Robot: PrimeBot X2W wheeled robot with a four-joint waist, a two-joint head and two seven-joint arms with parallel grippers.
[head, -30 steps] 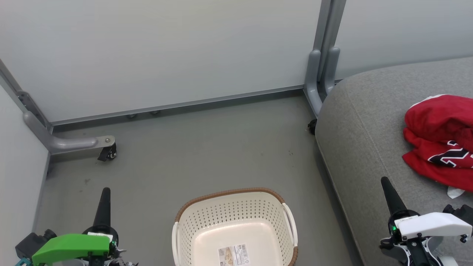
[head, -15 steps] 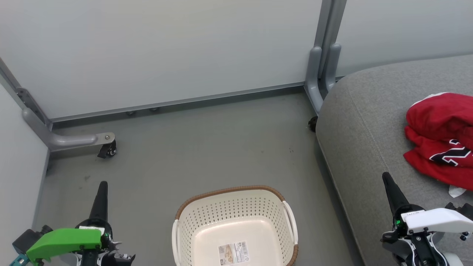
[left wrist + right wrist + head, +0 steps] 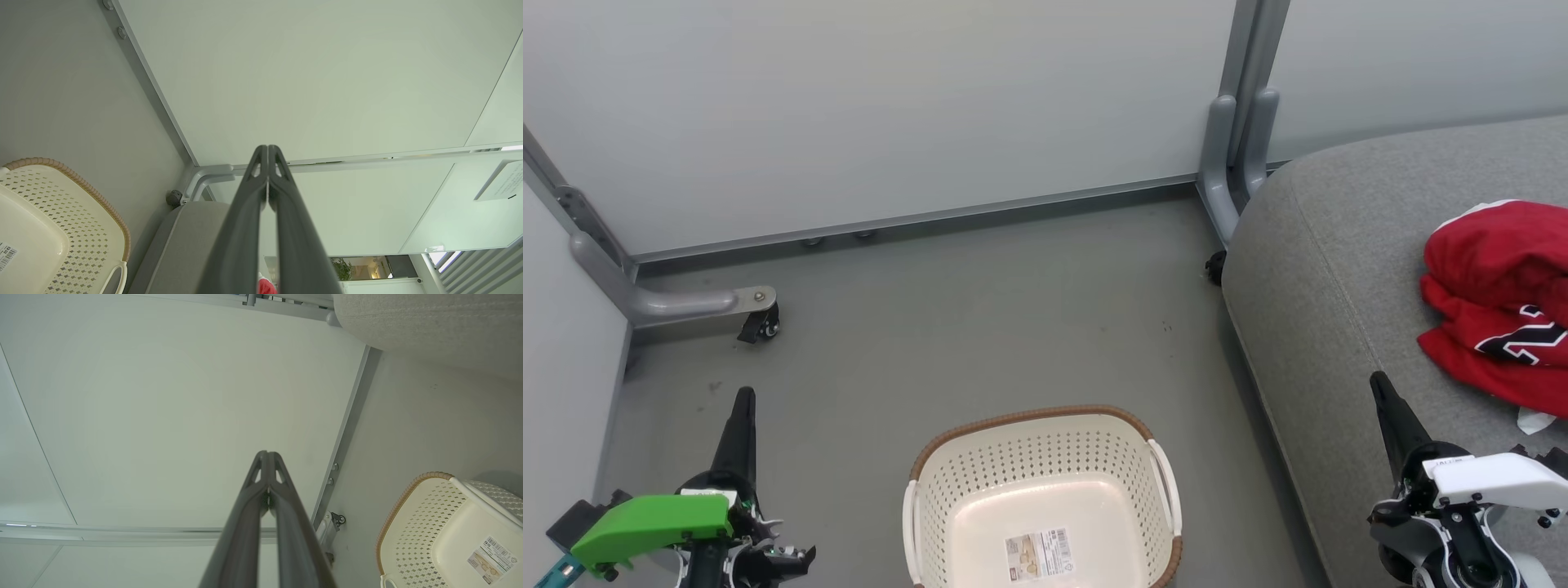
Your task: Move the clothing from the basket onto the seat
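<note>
Nearest, two grippers are seen, the left gripper (image 3: pixel 743 398) and the right gripper (image 3: pixel 1379 380), both clenched tight on nothing, one basket (image 3: pixel 1029 416) is set on the floor between them, and farther right two pieces of red clothing (image 3: pixel 1490 265) are piled on the one grey seat (image 3: pixel 1327 269).

Pale partition panels (image 3: pixel 890 106) stand on a grey floor (image 3: pixel 980 327), their metal feet (image 3: pixel 678 304) on black casters (image 3: pixel 760 325). A sheet (image 3: pixel 500 181), perhaps a notice, hangs on one panel.
</note>
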